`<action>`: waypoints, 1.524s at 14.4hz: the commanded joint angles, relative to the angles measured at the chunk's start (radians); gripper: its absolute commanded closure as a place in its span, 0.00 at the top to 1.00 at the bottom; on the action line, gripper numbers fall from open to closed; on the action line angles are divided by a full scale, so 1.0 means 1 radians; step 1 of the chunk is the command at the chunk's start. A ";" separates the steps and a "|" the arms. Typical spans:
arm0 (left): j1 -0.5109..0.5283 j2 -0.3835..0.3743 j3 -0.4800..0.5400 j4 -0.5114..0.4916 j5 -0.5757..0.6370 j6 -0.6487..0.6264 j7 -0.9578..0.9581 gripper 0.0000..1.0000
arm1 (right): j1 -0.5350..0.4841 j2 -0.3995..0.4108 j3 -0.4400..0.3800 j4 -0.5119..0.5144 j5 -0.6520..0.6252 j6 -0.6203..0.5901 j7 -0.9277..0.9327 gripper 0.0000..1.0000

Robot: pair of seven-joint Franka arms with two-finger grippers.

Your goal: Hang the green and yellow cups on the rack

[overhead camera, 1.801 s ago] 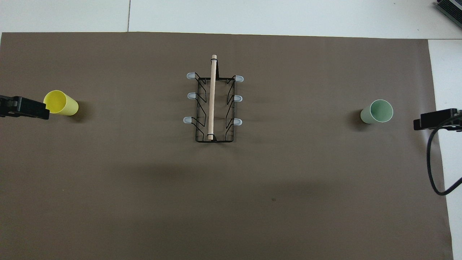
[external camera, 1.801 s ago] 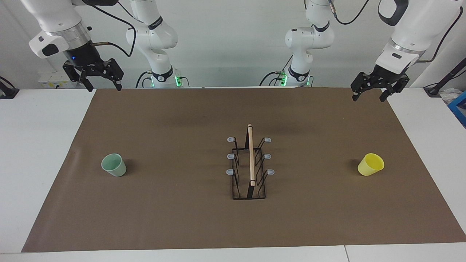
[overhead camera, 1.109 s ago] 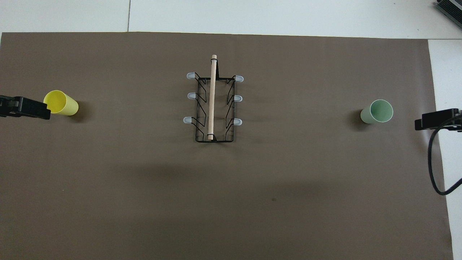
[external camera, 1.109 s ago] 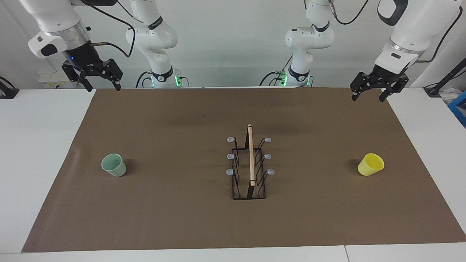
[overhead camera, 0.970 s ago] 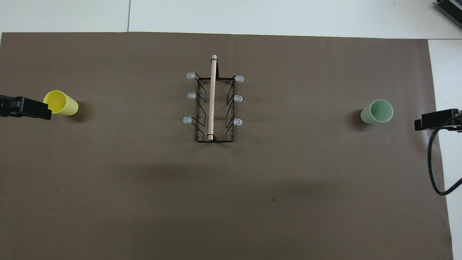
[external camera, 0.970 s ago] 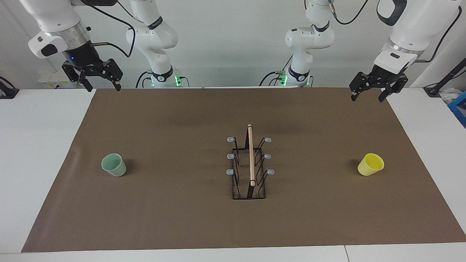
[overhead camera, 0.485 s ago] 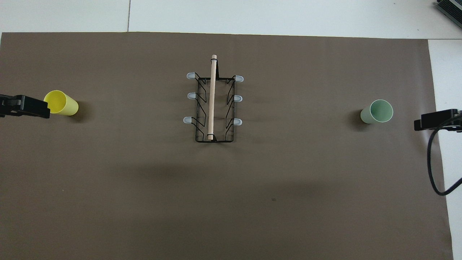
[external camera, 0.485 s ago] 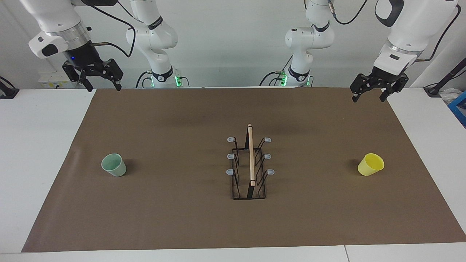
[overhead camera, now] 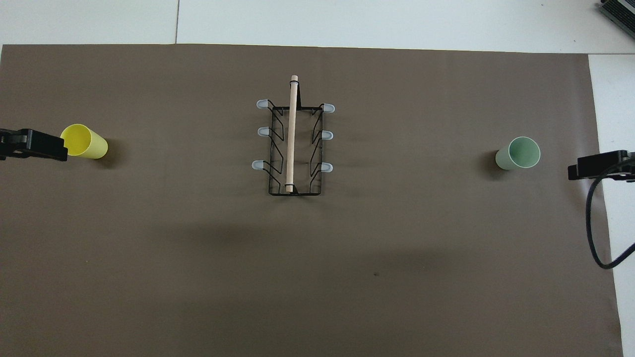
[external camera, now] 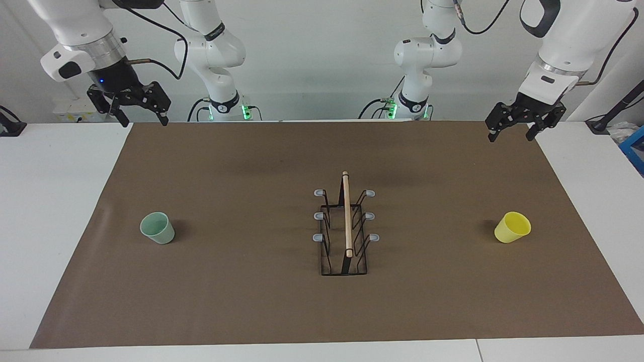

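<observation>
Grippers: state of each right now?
Left gripper: open, empty, raised over the mat's edge.
Right gripper: open, empty, raised over the mat's edge.

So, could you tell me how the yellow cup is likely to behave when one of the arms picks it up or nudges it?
The yellow cup looks like thin plastic, so it is probably light and may slide on the brown mat if nudged. It stands mouth up and tapers to a narrower base, so a push near the rim might tip it, and once down it would likely roll in a curve.

In the overhead view both grippers are cut off at the side edges (only dark tips show): the left gripper and the right gripper.
</observation>
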 commanded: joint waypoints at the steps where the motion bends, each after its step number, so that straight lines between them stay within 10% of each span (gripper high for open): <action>1: -0.005 0.085 0.017 0.096 -0.051 -0.037 -0.013 1.00 | 0.001 -0.027 0.006 -0.050 -0.011 0.042 -0.013 1.00; 7: -0.011 0.340 0.189 0.365 -0.156 -0.120 -0.025 1.00 | 0.004 -0.019 0.007 -0.115 -0.011 0.135 -0.014 1.00; 22: 0.045 0.581 0.421 0.428 -0.548 -0.082 -0.812 0.98 | 0.142 0.189 0.009 -0.239 -0.229 0.358 -0.023 1.00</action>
